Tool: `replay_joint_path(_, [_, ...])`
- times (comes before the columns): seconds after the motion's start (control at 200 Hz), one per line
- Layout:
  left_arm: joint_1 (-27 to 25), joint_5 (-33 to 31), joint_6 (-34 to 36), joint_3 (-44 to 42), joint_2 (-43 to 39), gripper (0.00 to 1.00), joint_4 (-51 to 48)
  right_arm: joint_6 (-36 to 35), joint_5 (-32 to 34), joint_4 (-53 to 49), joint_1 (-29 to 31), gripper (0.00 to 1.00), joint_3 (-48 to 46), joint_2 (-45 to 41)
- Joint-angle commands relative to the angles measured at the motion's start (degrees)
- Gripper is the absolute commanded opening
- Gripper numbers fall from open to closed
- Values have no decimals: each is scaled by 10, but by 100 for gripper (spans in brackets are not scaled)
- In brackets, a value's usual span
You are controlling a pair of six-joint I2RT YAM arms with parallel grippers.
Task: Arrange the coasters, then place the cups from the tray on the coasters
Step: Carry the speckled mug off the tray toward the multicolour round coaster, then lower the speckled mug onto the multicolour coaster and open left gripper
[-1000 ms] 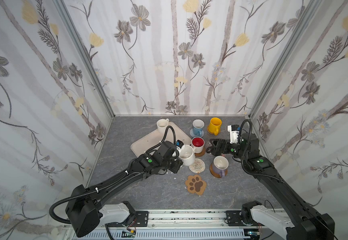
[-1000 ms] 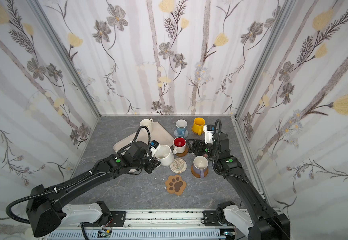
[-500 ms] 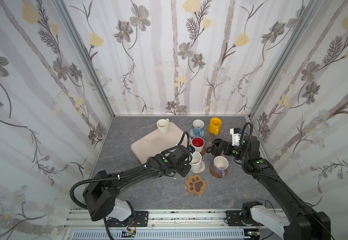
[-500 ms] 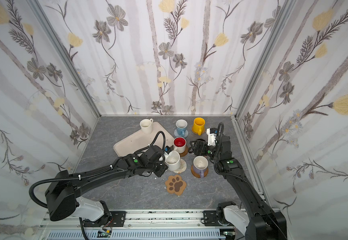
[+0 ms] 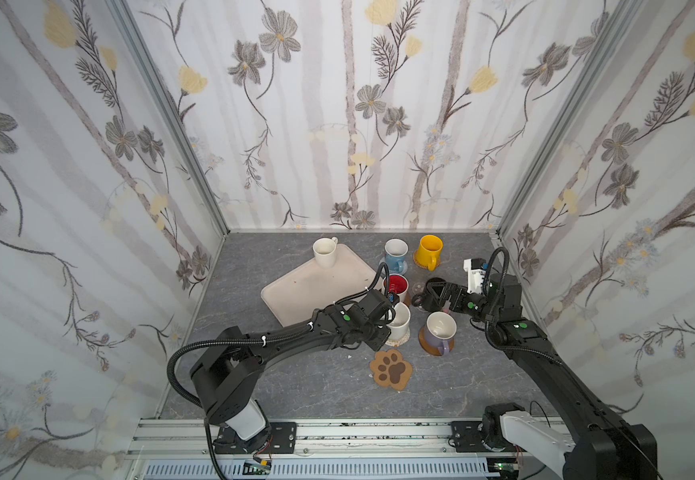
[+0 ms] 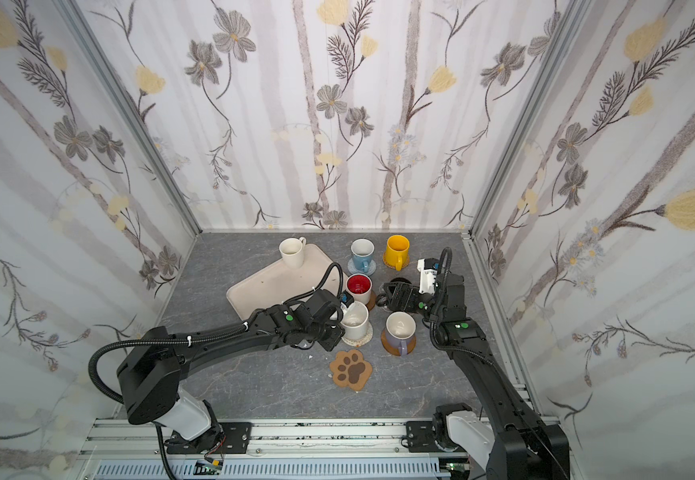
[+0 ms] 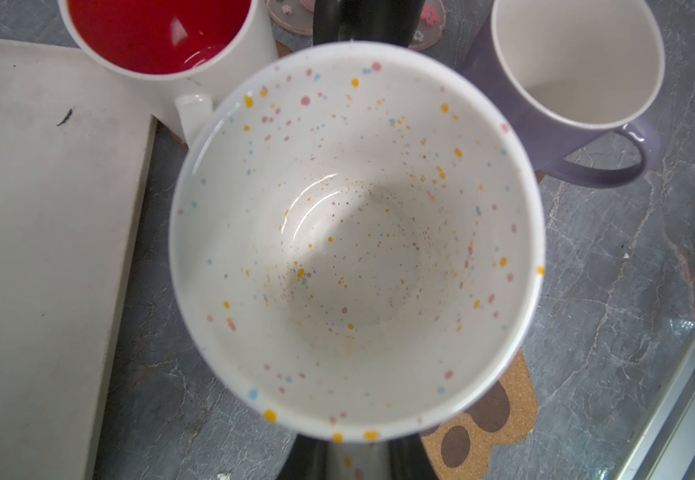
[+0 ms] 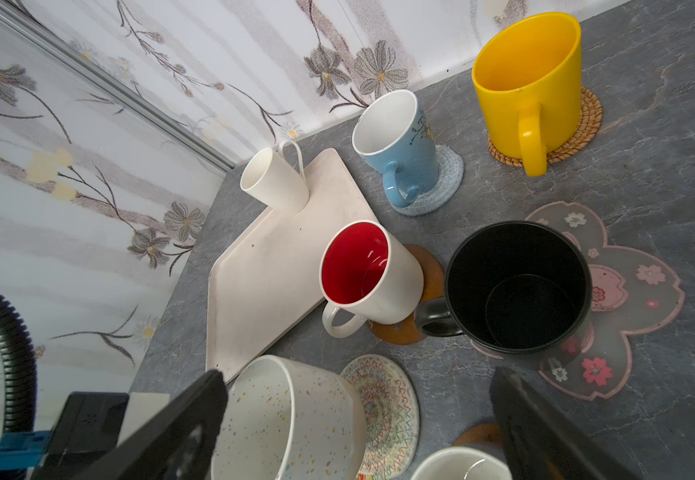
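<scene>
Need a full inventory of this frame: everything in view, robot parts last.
yellow cup: 1, yellow, on rattan coaster, back of table
light blue cup: 1, blue, on blue crochet coaster
red-interior cup: 1, white outside, on amber coaster
black cup: 1, black, on clear pink-flower coaster
lavender cup: 1, lavender, on second amber coaster
speckled cup: 1, white, at spiral coaster
plain white cup: 1, white, tray's far corner
paw-print coaster: 1, brown, bare, front
tray: 1, beige, left of cups
table: 1, grey
walls: 3, floral
left gripper: shut on speckled cup
right gripper: open, at black cup
</scene>
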Motion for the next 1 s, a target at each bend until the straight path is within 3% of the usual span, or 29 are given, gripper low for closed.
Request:
replay_joint_path(0.0, [-1, -10, 5, 9, 9, 0, 58, -1, -12, 27, -4, 100, -3, -2])
replay_joint_path(0.859, [0, -15, 2, 8, 64, 0, 97, -3, -19, 30, -11, 100, -8, -5])
replay_joint_path(0.994, [0, -14, -1, 4, 60, 23, 99, -4, -18, 28, -11, 100, -9, -9])
